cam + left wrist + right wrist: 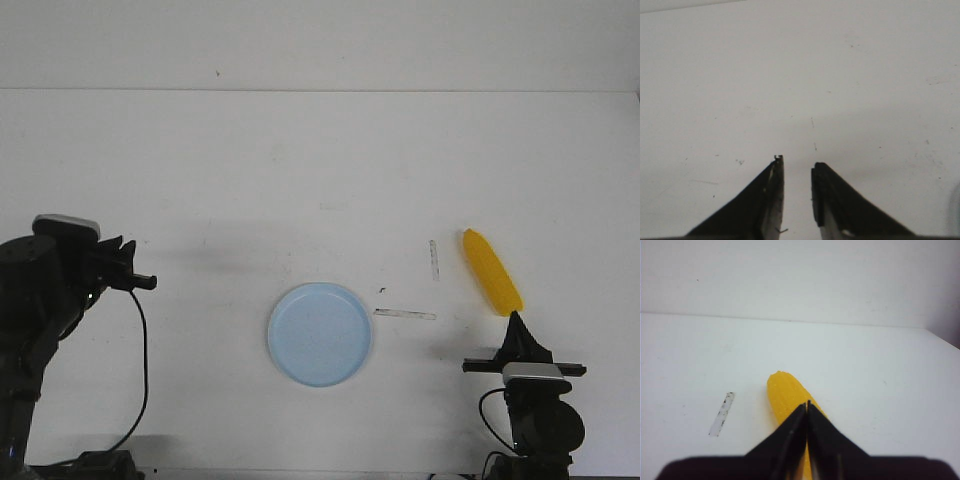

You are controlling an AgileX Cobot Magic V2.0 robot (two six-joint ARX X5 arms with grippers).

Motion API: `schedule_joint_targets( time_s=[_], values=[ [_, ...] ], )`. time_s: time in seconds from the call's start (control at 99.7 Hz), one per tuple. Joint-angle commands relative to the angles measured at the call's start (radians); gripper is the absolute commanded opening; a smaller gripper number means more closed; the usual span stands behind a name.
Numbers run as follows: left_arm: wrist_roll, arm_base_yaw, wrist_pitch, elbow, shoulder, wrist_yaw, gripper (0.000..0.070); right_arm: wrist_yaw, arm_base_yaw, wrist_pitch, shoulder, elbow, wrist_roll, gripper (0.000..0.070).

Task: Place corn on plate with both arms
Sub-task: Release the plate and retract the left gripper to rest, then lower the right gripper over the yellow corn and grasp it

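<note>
The yellow-orange corn (490, 270) lies on the white table at the right, slanted, with its far end pointing away. The pale blue plate (320, 335) sits at the middle front and holds nothing. My right gripper (516, 318) is shut, its tip just short of the corn's near end. In the right wrist view the closed right gripper (807, 403) overlaps the corn (782, 392) without holding it. My left gripper (148, 283) hovers far left of the plate. In the left wrist view the left gripper (797, 162) is open over bare table.
Two strips of clear tape lie between plate and corn: one short strip (434, 258) beside the corn, also seen in the right wrist view (722, 413), and one (405, 314) right of the plate. A loose black cable (146, 380) hangs from the left arm.
</note>
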Motion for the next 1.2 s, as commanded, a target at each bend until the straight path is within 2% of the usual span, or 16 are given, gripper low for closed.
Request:
schedule_joint_targets(
  time_s=[0.0,0.14,0.421,0.732,0.973,1.113,1.194],
  values=[
    [0.007,0.007,0.017,-0.041,-0.048,-0.005,0.0000,0.000,0.000,0.012,-0.001,-0.001,0.017,0.0010],
    [-0.008,0.002,0.041,-0.177,-0.192,-0.059,0.0000,0.002,0.000,0.019,0.000,-0.001,0.017,0.0010],
    [-0.058,0.003,0.061,-0.380,-0.468,-0.260,0.0000,0.001,0.000,0.048,0.000,-0.001,0.023,0.0010],
    [-0.136,-0.003,0.127,-0.473,-0.566,-0.266,0.0000,0.002,0.000,0.060,0.000,0.062,0.029,0.0010],
    [-0.137,-0.043,0.142,-0.473,-0.566,-0.267,0.0000,-0.002,0.001,0.039,0.118,0.349,0.029,0.0010],
    [-0.134,-0.072,0.142,-0.473,-0.566,-0.267,0.0000,-0.010,0.001,-0.077,0.342,0.617,0.027,0.0010],
    [-0.133,-0.084,0.141,-0.473,-0.566,-0.268,0.0000,-0.048,0.001,-0.176,0.494,0.783,0.021,0.0010]
  ],
)
